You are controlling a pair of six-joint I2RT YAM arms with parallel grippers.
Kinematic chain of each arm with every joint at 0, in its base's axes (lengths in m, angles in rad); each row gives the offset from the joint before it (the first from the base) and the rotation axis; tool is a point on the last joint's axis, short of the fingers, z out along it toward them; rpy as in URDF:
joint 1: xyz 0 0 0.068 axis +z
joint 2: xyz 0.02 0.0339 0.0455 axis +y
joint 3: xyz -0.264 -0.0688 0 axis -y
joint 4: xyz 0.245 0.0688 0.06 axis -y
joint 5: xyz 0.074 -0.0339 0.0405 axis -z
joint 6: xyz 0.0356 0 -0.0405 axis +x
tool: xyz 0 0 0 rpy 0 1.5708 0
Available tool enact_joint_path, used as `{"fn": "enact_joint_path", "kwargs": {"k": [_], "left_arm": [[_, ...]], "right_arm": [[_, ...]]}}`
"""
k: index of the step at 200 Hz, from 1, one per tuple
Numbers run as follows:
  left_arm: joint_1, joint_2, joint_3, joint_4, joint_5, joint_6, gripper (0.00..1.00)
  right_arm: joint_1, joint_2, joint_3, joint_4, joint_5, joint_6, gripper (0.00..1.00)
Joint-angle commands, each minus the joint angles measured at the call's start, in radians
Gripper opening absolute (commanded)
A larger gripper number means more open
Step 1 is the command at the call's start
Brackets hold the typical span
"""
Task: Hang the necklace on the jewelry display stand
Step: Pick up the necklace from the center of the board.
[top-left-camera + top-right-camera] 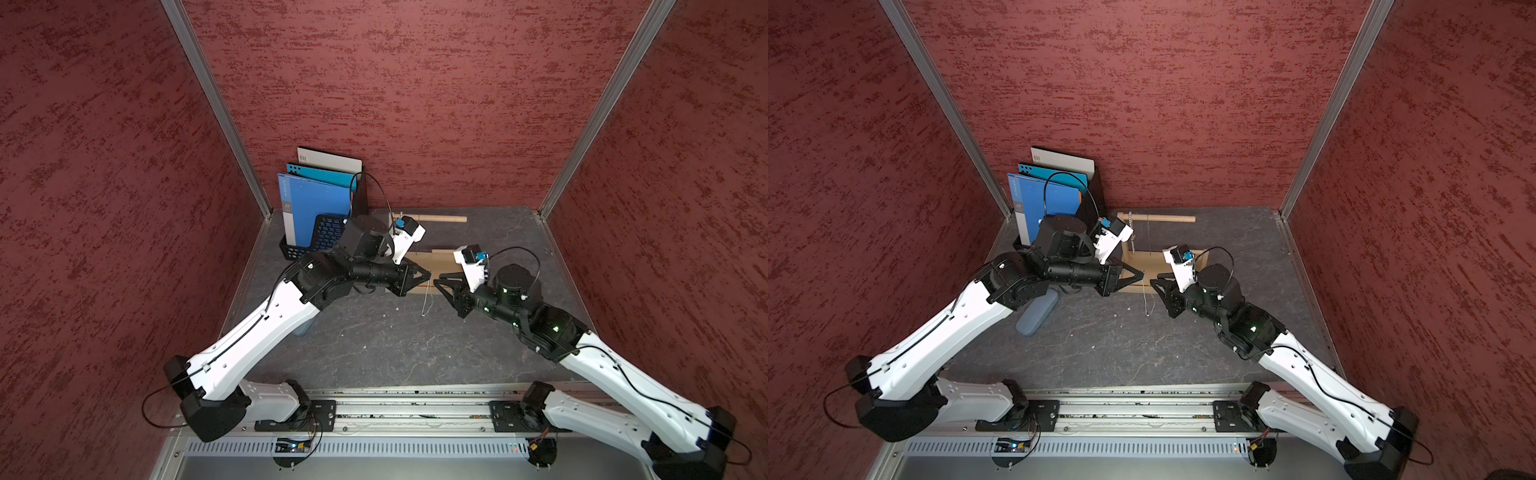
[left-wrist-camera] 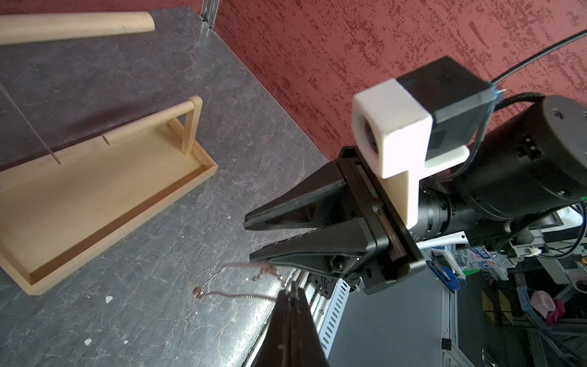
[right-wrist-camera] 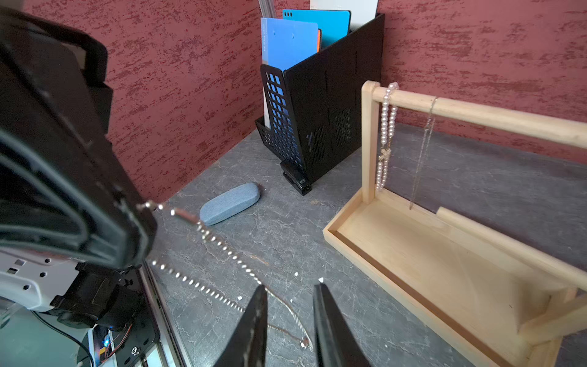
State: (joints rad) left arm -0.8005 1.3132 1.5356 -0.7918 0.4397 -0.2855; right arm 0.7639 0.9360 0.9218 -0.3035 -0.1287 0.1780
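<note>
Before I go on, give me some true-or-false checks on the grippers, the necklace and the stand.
1. The left gripper is shut on the necklace. True.
2. The right gripper is clamped shut. False: its jaws stand apart.
3. The top bar of the stand is bare. False: a pearl string and a thin chain hang on it.
4. The necklace is already on the stand. False: it dangles from the left gripper, off the bar.
5. A blue-grey case lies on the table. True.
</note>
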Motion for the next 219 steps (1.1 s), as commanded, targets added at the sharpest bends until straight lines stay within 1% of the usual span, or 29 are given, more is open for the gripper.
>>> {"fn": "enact_joint_path", "kwargs": {"k": [1, 19, 56, 79, 95, 135, 163, 196, 219], "left_arm": [[-0.005, 0.007, 0.033, -0.035, 0.050, 0.026, 0.00], [-0.004, 0.011, 0.036, -0.047, 0.063, 0.026, 0.00], [-0.001, 0.007, 0.040, -0.057, 0.076, 0.028, 0.00], [0.003, 0.006, 0.047, -0.070, 0.092, 0.035, 0.00], [0.006, 0.004, 0.052, -0.085, 0.101, 0.043, 0.00], [0.014, -0.010, 0.058, -0.111, 0.133, 0.064, 0.00], [0.015, -0.019, 0.055, -0.127, 0.148, 0.074, 0.00], [0.016, -0.017, 0.047, -0.122, 0.186, 0.067, 0.00], [0.014, -0.017, 0.039, -0.099, 0.202, 0.053, 0.00]], "right_arm": [[-0.003, 0.014, 0.018, 0.032, -0.065, -0.021, 0.30], [-0.003, 0.027, 0.035, 0.025, -0.084, -0.037, 0.33], [-0.003, 0.046, 0.048, 0.018, -0.177, -0.049, 0.44], [-0.003, 0.032, 0.043, -0.001, -0.214, -0.052, 0.47], [-0.003, 0.011, 0.033, -0.016, -0.220, -0.054, 0.47], [-0.003, -0.082, 0.008, -0.094, -0.189, -0.086, 0.46], [-0.004, -0.138, -0.008, -0.143, -0.236, -0.112, 0.46], [-0.003, -0.133, -0.007, -0.145, -0.266, -0.116, 0.46], [-0.003, -0.106, 0.004, -0.122, -0.261, -0.120, 0.41]]}}
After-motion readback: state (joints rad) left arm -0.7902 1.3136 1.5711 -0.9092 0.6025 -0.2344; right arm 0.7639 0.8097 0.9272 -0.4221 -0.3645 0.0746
